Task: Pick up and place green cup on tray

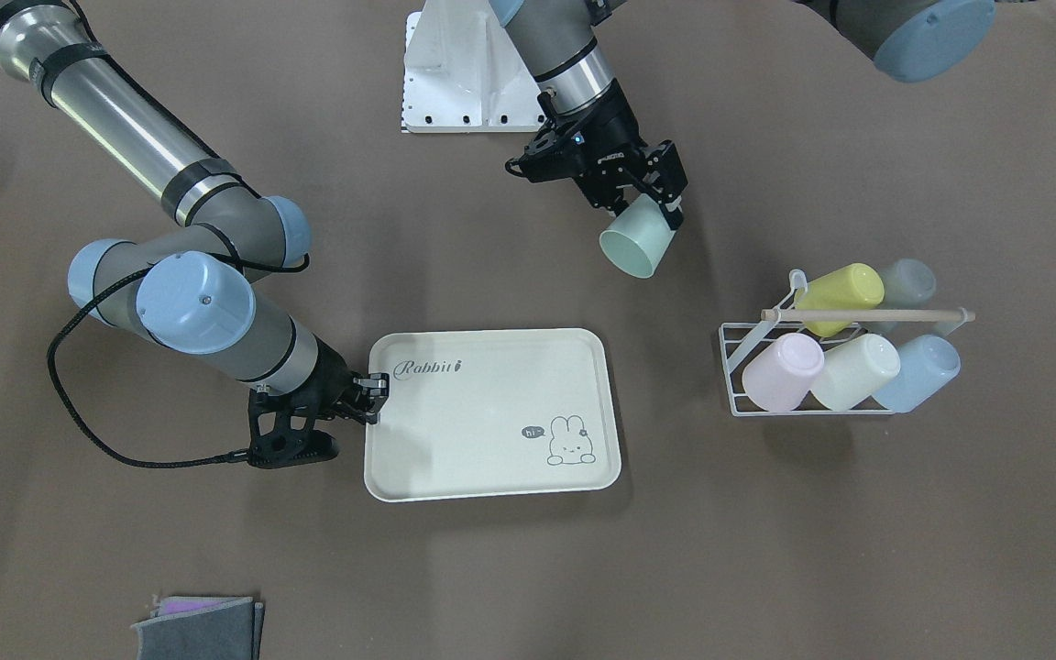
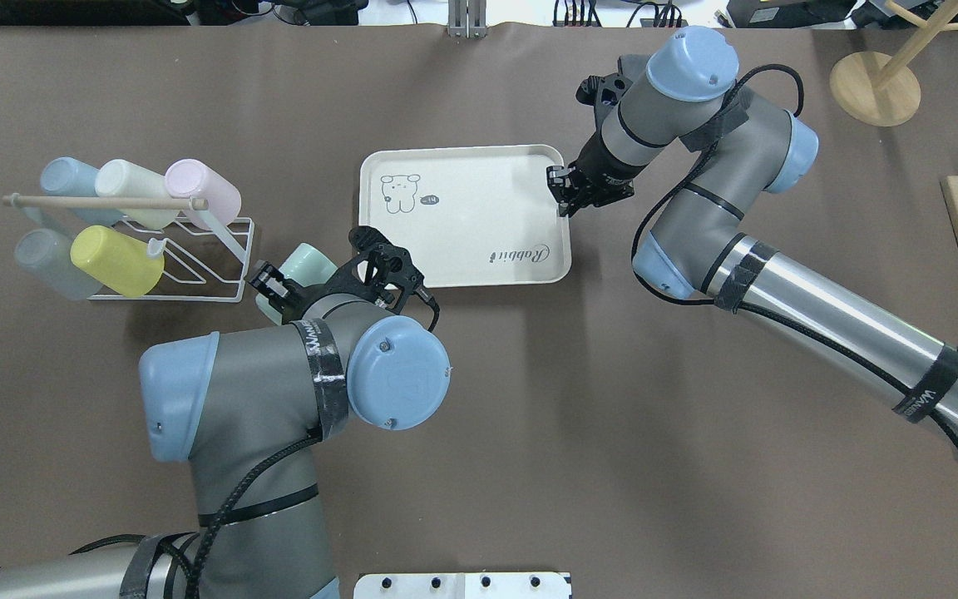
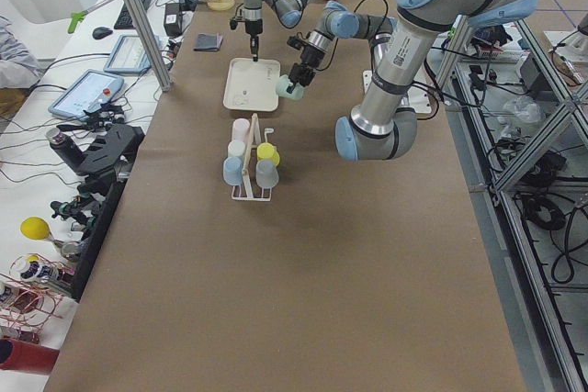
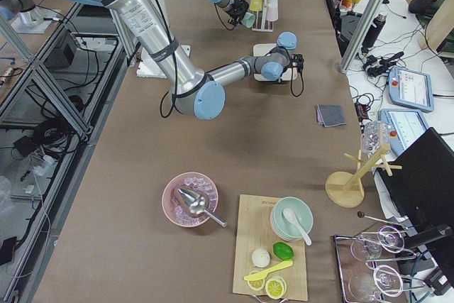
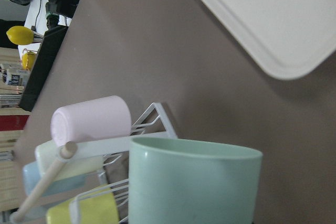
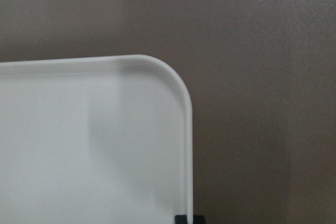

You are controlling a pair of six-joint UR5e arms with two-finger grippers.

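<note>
The green cup [image 1: 638, 243] is a mint tumbler held tilted above the table, between the rack and the tray, with its mouth towards the front camera. My left gripper [image 1: 654, 209] is shut on it. The cup also shows in the overhead view [image 2: 306, 262] and fills the bottom of the left wrist view [image 5: 194, 182]. The cream tray [image 1: 473, 431] with the "Rabbit" script is held up off the table. My right gripper [image 1: 374, 396] is shut on its rim near a corner [image 6: 178, 87], also in the overhead view [image 2: 560, 190].
A white wire rack [image 1: 743, 353] holds a yellow cup [image 1: 840, 298], a pink cup [image 1: 782, 371], a cream cup [image 1: 853, 371], a blue cup [image 1: 918, 371] and a grey cup [image 1: 906, 282]. A grey cloth [image 1: 203, 628] lies at the front. A white mount plate [image 1: 464, 82] sits by the base.
</note>
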